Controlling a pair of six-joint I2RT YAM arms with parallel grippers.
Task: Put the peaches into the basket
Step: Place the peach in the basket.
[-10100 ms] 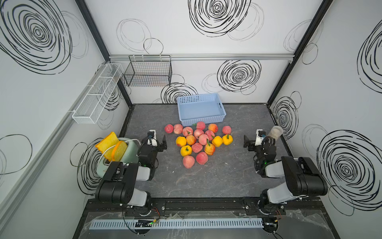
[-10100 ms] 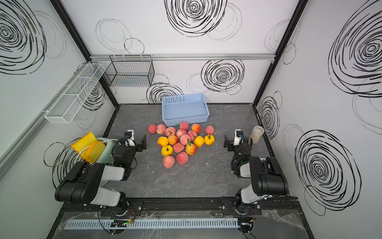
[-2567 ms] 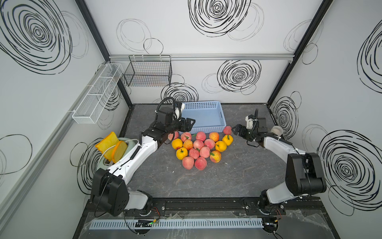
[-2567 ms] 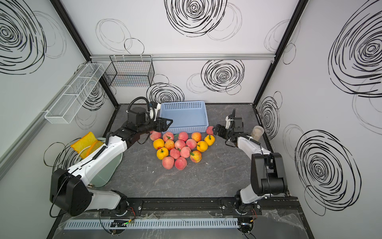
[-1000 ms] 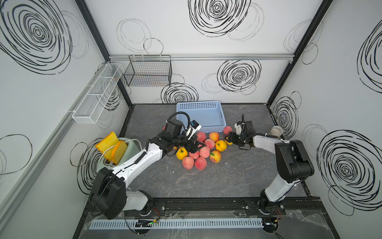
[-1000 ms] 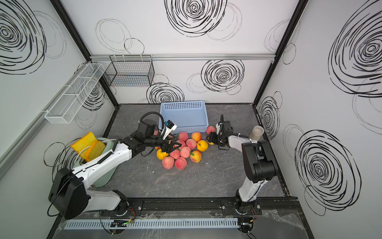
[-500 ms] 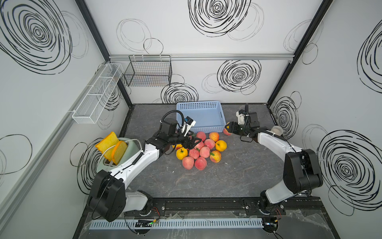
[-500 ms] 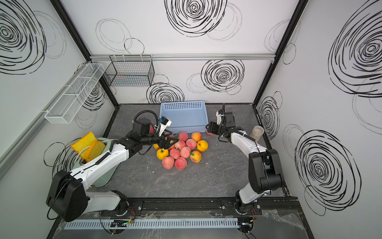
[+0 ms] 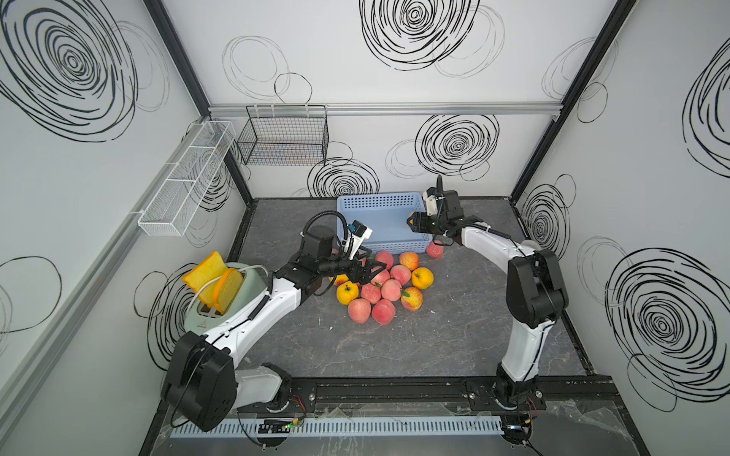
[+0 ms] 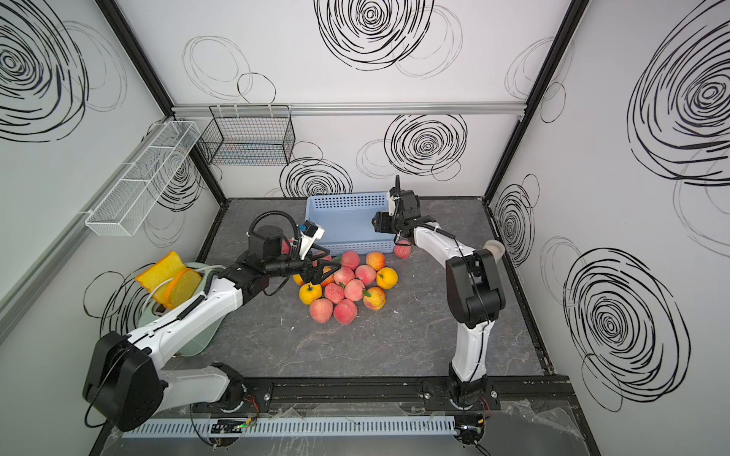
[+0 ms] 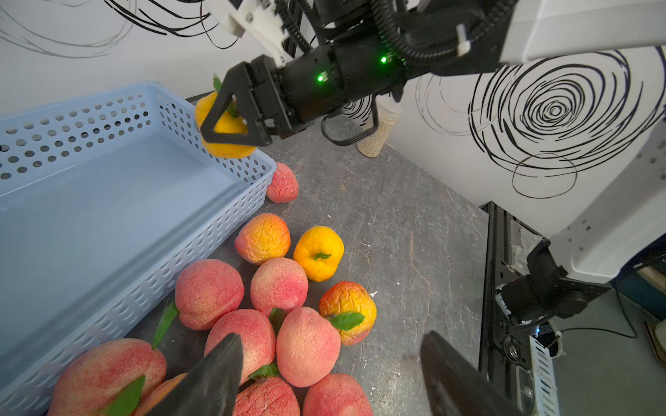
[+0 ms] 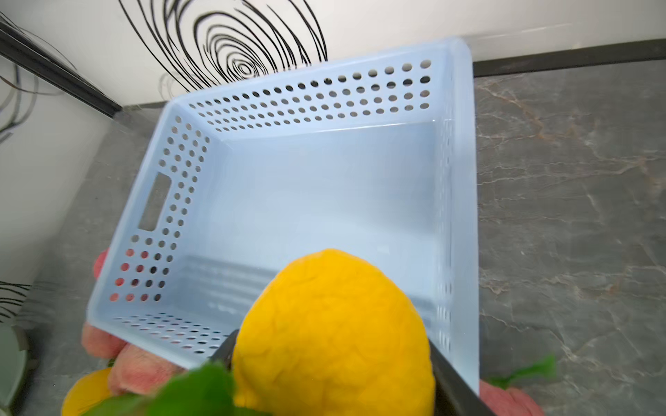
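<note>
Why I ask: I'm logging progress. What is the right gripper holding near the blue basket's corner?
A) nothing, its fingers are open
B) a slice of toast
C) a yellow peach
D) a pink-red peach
C: the right gripper has its fingers shut on a yellow peach by a corner of the basket, as both wrist views show.
</note>
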